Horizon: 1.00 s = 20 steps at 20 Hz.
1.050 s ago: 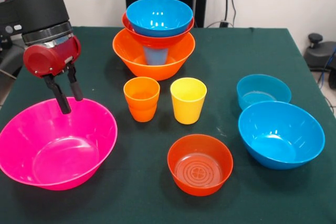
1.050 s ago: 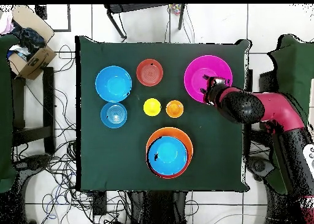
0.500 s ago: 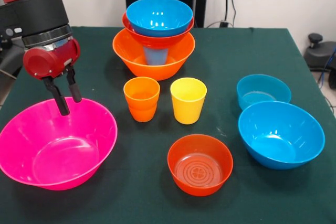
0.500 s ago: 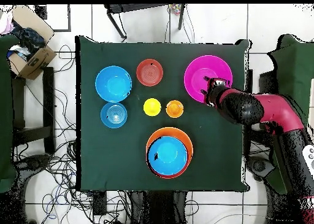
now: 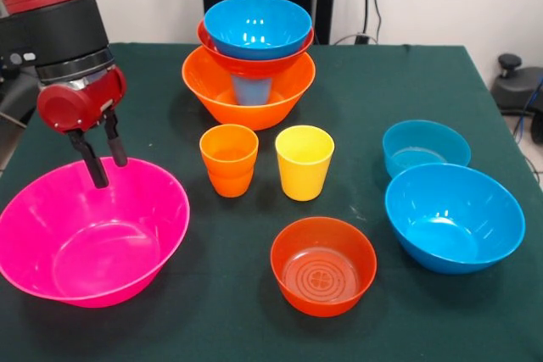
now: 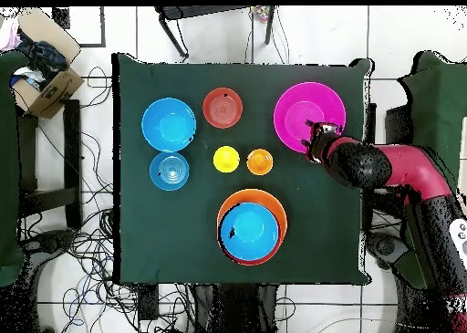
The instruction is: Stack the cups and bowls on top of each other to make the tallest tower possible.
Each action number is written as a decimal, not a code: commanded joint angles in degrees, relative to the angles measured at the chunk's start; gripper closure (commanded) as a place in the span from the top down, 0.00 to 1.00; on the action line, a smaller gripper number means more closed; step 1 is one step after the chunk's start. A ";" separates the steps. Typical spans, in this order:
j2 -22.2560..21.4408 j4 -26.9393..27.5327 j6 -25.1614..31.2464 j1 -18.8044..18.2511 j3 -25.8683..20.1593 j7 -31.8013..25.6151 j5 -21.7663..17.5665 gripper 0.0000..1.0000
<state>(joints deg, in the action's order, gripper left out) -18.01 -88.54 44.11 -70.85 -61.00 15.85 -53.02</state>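
My fingers (image 5: 103, 161): two black prongs, spread apart and holding nothing, hanging over the far rim of the big pink bowl (image 5: 89, 232). From above they sit at that bowl's edge nearest my arm (image 6: 392, 170).

Tabletop (image 5: 407, 82): dark green cloth, carrying all items below.

Tower (image 5: 251, 61): big orange bowl (image 5: 212, 89) as base; a blue cup (image 5: 251, 90) stands inside it, seen over the near rim; a red-orange bowl (image 5: 248, 64) rests above that; a larger blue bowl (image 5: 257, 27) is nested on top. Position: far middle of the tabletop in the front view.

Orange cup (image 5: 229, 159): upright, stepped base, in front of the tower.

Yellow cup (image 5: 305, 162): upright, just beside the orange cup, not touching it.

Second red-orange bowl (image 5: 323, 265): upright, empty, alone at the near edge, in front of the yellow cup.

Second larger blue bowl (image 5: 454, 217): upright, on the side of the tabletop opposite the pink bowl.

Small shallow blue bowl (image 5: 425, 147): just behind that larger blue bowl, rims very close; contact cannot be judged.

Big pink bowl: upright, empty, well apart from the tower.
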 commanded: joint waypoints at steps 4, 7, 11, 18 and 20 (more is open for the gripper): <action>-0.60 -1.22 1.60 3.39 7.99 -10.58 -5.43 1.00; -0.91 -1.34 2.27 3.61 8.50 -10.89 -5.23 1.00; -1.57 -1.80 2.85 3.97 9.34 -10.83 -5.13 1.00; -3.30 -2.98 4.53 4.53 10.68 -10.03 -4.30 1.00; -3.84 -3.23 5.27 4.72 11.21 -10.20 -4.28 1.00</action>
<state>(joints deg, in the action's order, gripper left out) -19.38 -88.65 44.09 -69.94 -55.99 15.85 -53.65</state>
